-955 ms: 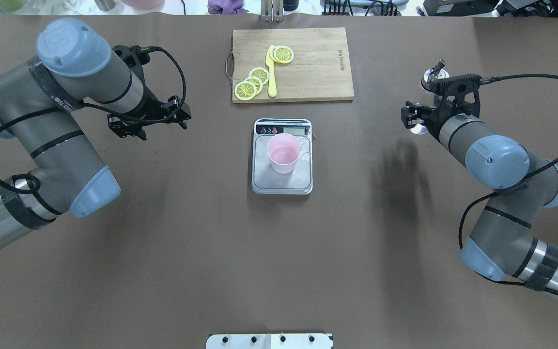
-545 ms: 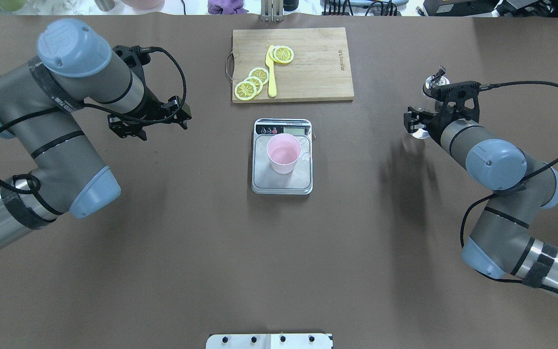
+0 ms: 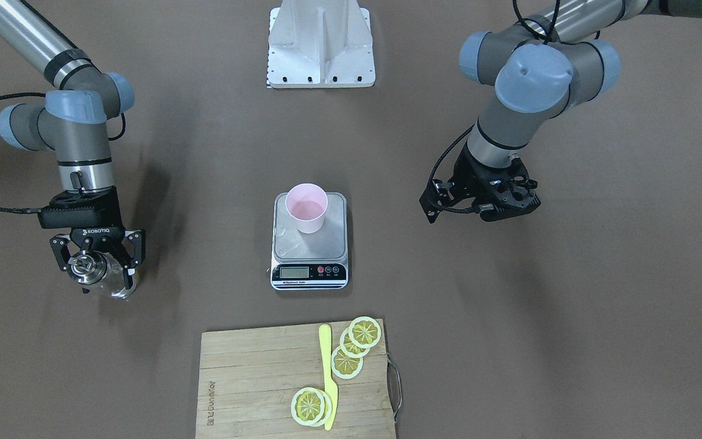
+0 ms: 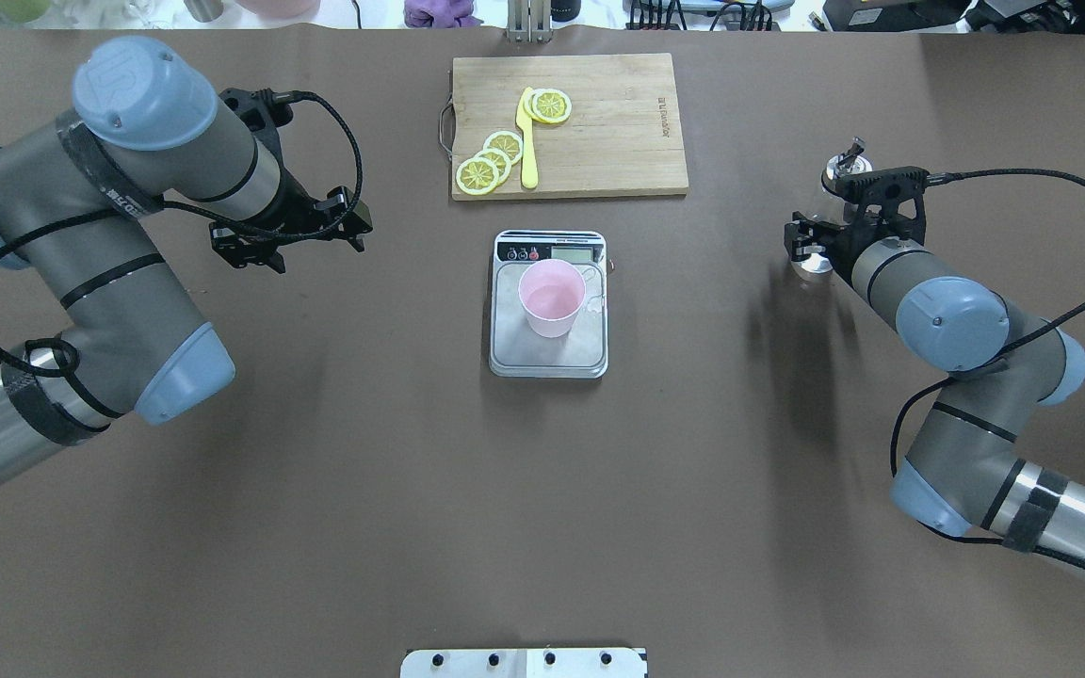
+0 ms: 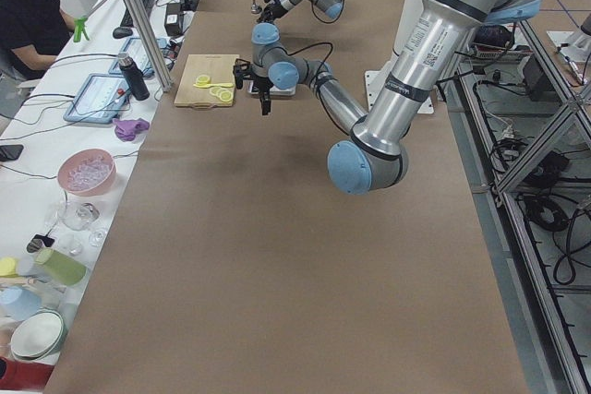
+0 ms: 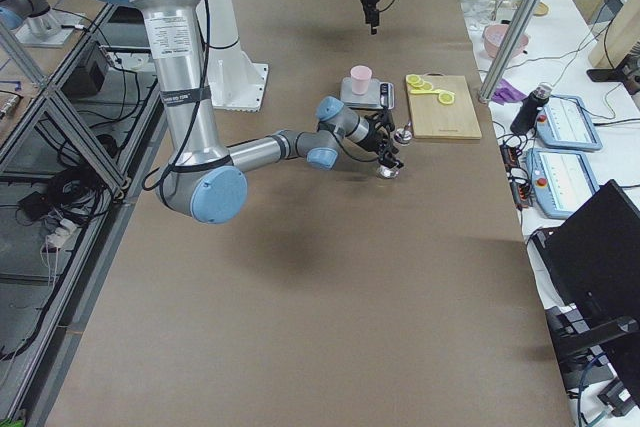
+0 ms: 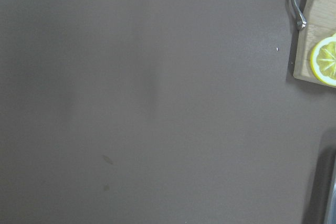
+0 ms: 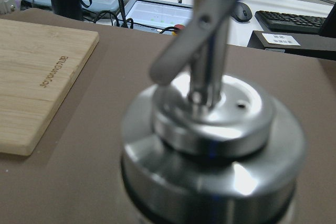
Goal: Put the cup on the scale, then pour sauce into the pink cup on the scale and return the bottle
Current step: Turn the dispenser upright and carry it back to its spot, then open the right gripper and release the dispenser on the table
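You see the cup (image 4: pixel 552 297) standing upright on the scale (image 4: pixel 516 347), near the middle of its plate. The scale's black display strip is on the far side, towards the cutting board (image 4: pixel 618 141). On that board lie lemon slices (image 4: pixel 479 175) and a yellow knife (image 4: pixel 528 155). At the view's right, well apart from the scale, the right gripper (image 4: pixel 811 240) has its jaws closed around the bottle (image 4: pixel 840 171), whose silver spout cap pokes out beyond the wrist. You cannot tell whether its base touches the tabletop (image 4: pixel 542 508). The left gripper (image 4: pixel 293 240) hangs over bare tabletop left of the scale, holding nothing.
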Controlling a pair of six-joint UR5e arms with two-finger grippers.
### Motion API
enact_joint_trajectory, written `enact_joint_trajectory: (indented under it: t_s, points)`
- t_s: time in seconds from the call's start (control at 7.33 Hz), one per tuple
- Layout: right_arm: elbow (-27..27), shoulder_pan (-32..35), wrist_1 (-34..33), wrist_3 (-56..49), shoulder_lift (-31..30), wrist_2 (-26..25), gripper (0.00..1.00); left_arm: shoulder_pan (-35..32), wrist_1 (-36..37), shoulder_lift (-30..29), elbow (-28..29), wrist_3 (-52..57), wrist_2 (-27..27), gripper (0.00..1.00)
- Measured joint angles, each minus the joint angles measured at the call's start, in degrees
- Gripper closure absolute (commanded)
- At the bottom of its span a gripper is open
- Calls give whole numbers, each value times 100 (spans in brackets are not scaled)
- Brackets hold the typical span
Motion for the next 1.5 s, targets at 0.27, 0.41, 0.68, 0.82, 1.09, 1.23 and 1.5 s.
enact_joint_trajectory:
  t_s: [0.27,0.41,0.68,0.82,1.09,1.23,1.5]
  points:
    - [-500,-109,788,173,73,-222,0,0,0,6,1,1,0,2]
    - [-566,-113,921,177,80,-196,0,0,0,7,3,0,0,2]
    - [-517,-106,991,176,-9,-159,0,0,0,6,2,-7,0,2]
    - [-367,-109,994,177,-178,-167,0,0,0,3,-1,-11,0,2]
    - [214,-172,974,185,-750,-180,0,0,4,0,-10,-20,0,2]
    - [583,-227,955,190,-1084,-173,0,0,4,0,-15,-23,0,2]
    - [1384,-353,935,192,-1826,-143,0,0,8,6,-21,-24,0,2]
